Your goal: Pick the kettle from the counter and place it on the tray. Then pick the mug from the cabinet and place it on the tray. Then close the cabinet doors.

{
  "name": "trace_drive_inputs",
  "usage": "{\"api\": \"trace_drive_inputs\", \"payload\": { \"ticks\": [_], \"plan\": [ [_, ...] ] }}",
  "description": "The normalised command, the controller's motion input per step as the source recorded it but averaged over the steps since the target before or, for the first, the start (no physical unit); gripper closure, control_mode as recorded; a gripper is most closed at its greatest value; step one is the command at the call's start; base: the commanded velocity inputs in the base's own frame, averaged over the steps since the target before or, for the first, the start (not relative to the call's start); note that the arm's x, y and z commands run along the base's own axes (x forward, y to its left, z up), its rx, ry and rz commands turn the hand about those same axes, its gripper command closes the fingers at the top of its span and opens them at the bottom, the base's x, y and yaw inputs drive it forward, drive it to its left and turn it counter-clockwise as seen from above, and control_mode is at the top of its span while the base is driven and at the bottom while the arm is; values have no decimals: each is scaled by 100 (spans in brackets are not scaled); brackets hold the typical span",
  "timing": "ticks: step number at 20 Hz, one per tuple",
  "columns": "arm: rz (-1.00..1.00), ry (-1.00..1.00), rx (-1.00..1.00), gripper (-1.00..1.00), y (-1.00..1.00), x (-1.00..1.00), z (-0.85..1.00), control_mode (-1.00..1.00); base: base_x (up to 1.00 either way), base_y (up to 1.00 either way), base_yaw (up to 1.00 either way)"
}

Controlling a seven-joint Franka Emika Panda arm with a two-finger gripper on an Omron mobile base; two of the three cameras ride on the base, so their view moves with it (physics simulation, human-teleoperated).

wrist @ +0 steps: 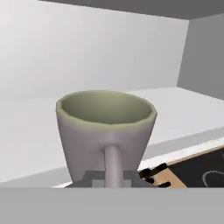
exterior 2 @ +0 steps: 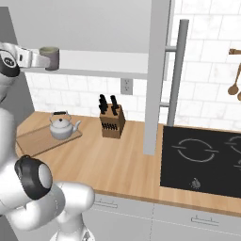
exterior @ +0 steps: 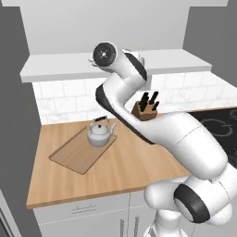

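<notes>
Kettle (exterior: 101, 133) already sits on the tray (exterior: 76, 157) down on the bench (exterior 2: 127, 160), while the claw (wrist: 113, 177) is pinched tight on the mug (wrist: 106, 131) handle, mug upright at the cabinet (wrist: 87, 57) shelf, directly ahead of it.

One kettle (exterior: 101, 133) sits at the centre left of the left base view, on one tray (exterior: 76, 155). One mug (exterior 2: 49, 57) shows at the upper left of the right base view. One knife block (exterior 2: 112, 121) stands mid-frame there, with one wall outlet (exterior 2: 125, 86) above it. One black cooktop (exterior 2: 203, 160) fills the lower right. One door handle bar (exterior 2: 177, 66) runs down the upper right.
</notes>
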Motion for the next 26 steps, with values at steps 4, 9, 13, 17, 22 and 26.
{"api": "trace_drive_inputs", "payload": {
  "ticks": [4, 9, 13, 17, 22, 26],
  "plan": [
    [98, 1, 8, 100, 14, -31, -2, -100, 0, 0, 0],
    [99, 11, 2, 100, 16, -26, -13, -100, 0, 0, 0],
    [64, 12, 0, 100, 26, -30, -40, -100, 0, 0, 0],
    [18, 0, 0, 100, 24, 0, -30, -100, 0, 0, 0],
    [1, 3, 0, 100, 22, 0, -15, -100, 0, 0, 0],
    [0, 1, 0, 100, 0, 0, -7, -100, 0, 0, 0]
  ]
}}
